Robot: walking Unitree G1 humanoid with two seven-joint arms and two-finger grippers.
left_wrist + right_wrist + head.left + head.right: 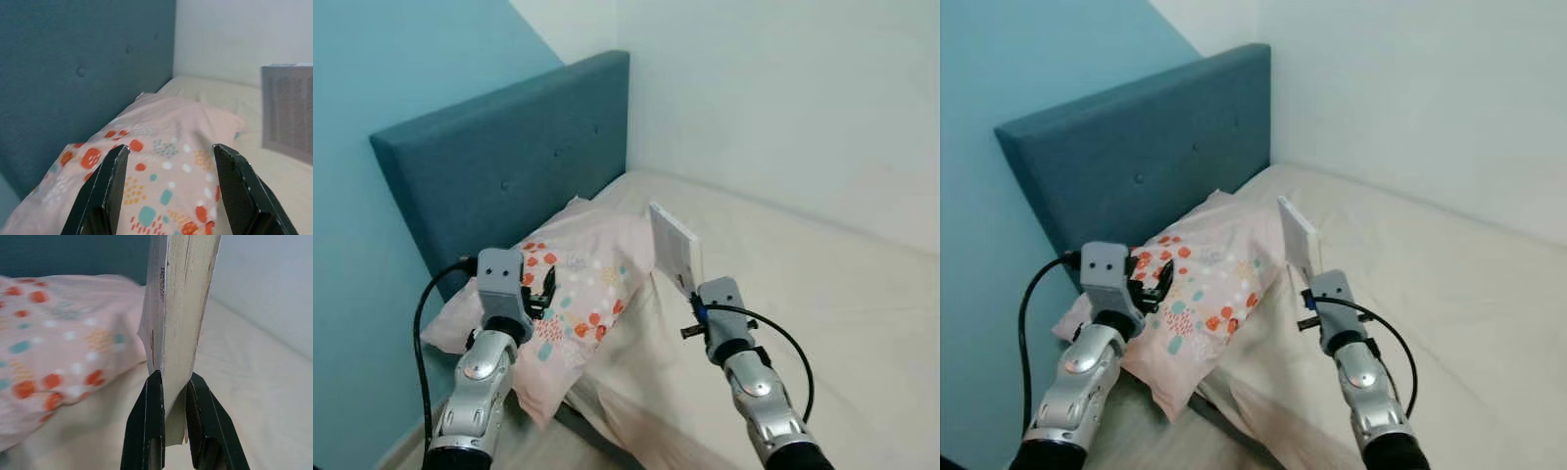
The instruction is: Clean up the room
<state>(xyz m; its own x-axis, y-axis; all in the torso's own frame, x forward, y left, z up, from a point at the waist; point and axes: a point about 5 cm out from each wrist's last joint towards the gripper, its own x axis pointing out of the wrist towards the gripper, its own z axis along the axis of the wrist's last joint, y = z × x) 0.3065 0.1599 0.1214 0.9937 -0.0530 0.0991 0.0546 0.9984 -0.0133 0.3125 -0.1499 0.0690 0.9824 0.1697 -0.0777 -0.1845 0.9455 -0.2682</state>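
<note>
Our right gripper [168, 396] pinches a book [674, 245] upright above the bed [822, 294]. Our left gripper [168, 161] hangs spread over the pillow [573, 294] at nine o'clock. We judge the book is lifted but not yet put away.

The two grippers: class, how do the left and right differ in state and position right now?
The left gripper is open and holds nothing, while the right gripper is shut on a book. The left hovers over the patterned pillow; the right holds the book upright above the bed sheet. Both have black fingers.

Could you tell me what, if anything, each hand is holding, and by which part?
The right hand grips a white book by its lower edge; the left hand, open above the pillow, holds nothing.
</note>
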